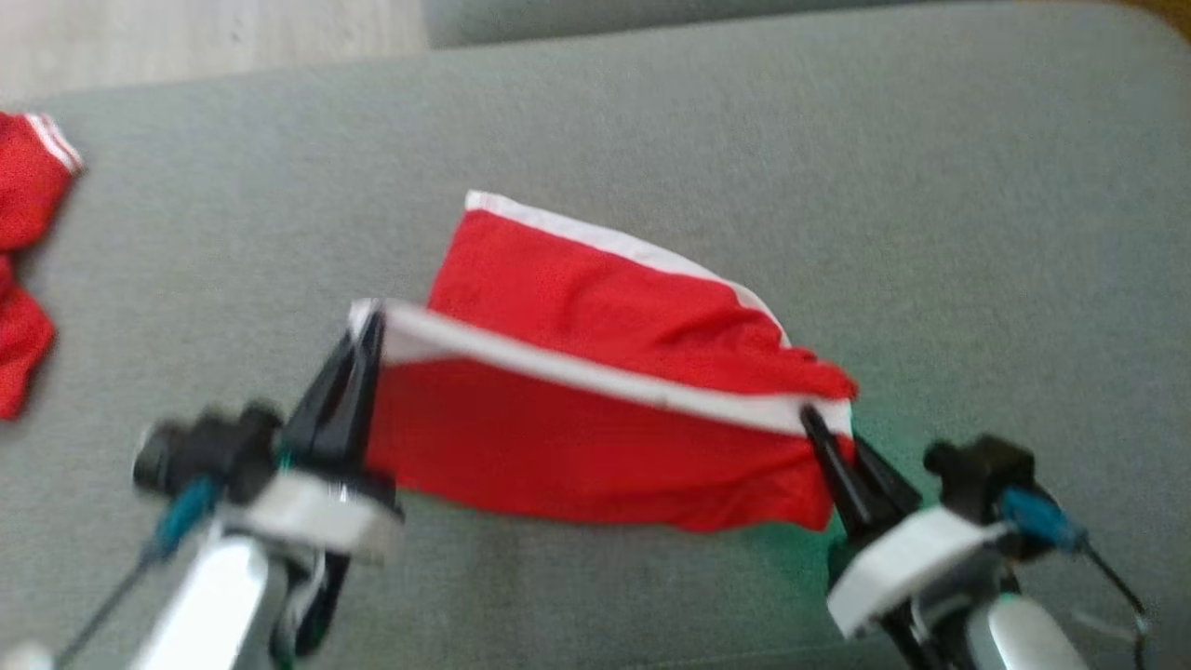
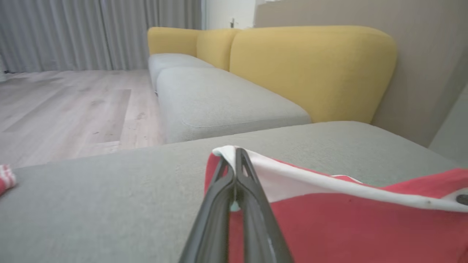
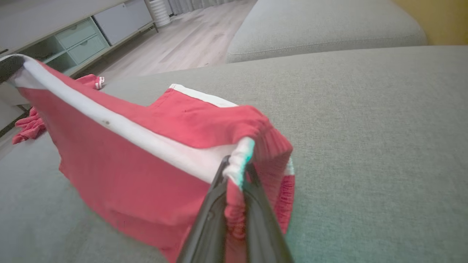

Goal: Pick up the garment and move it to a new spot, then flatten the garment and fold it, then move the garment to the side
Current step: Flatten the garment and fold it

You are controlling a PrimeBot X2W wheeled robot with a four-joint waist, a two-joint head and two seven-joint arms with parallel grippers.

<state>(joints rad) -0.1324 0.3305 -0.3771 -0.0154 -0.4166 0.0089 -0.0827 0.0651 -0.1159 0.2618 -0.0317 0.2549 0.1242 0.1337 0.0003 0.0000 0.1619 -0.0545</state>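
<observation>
- Head view: high, looking down on grey sofa seat [image 1: 651, 112]; red garment [image 1: 595, 447] centre.
- Left wrist view: low, close behind red garment, facing yellow backrest [image 2: 310, 69], 1 o'clock.
- Right wrist view: low, close, facing cabinet [image 3: 84, 36], 10 o'clock; all share red garment.

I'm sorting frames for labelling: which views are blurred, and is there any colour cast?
Head view: motion-smeared, worst around the left claw; green tint by the right claw. Left wrist view: garment rim crisp, yellow backrest soft. Right wrist view: sharpest, teal fringe on the white trim.
</observation>
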